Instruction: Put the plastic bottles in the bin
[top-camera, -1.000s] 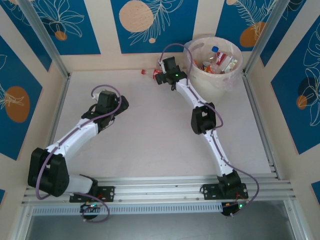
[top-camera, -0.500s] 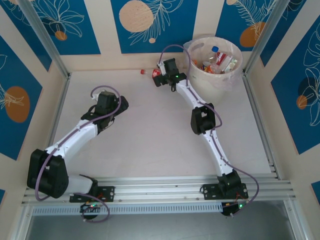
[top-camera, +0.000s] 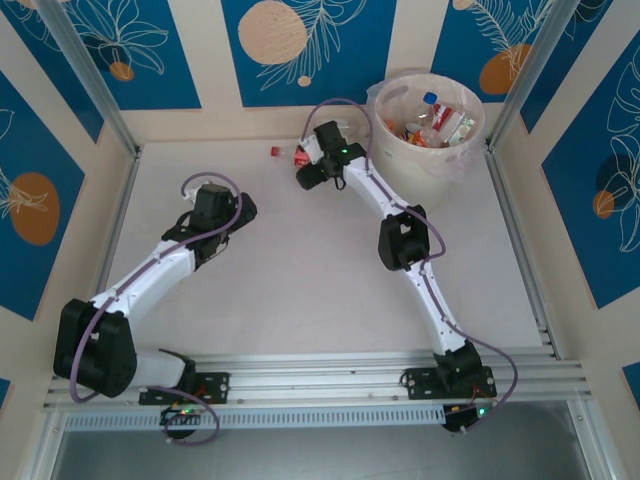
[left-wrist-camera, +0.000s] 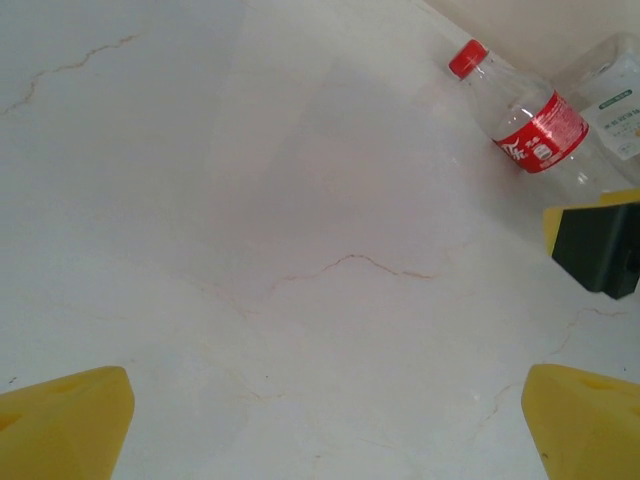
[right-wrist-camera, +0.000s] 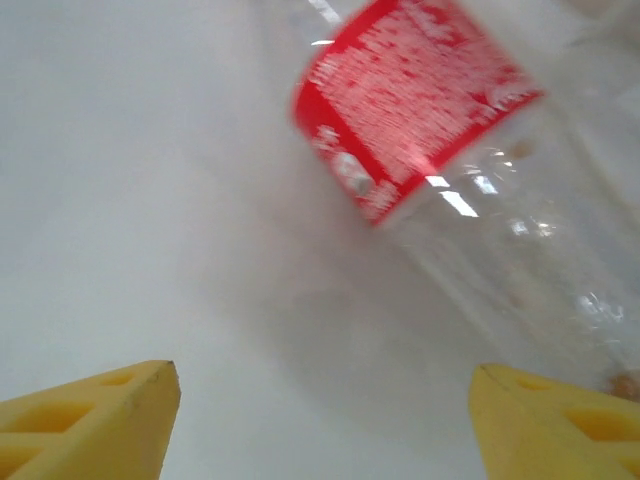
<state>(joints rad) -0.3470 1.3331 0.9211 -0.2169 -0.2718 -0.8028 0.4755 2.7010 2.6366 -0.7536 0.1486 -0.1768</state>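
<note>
Right gripper (right-wrist-camera: 320, 425): fingers spread wide, empty; red-label bottle (right-wrist-camera: 420, 130) lies on its side just ahead of them, nearer the right finger. Left gripper (left-wrist-camera: 320, 430): fingers spread, empty, same bottle well ahead to their right. Bin (top-camera: 425, 165): behind the right fingers, more bottles (top-camera: 437, 122) inside.

red-labelled bottle (right-wrist-camera: 420, 110) lies just beyond the parted pincer (right-wrist-camera: 322, 388).
</note>
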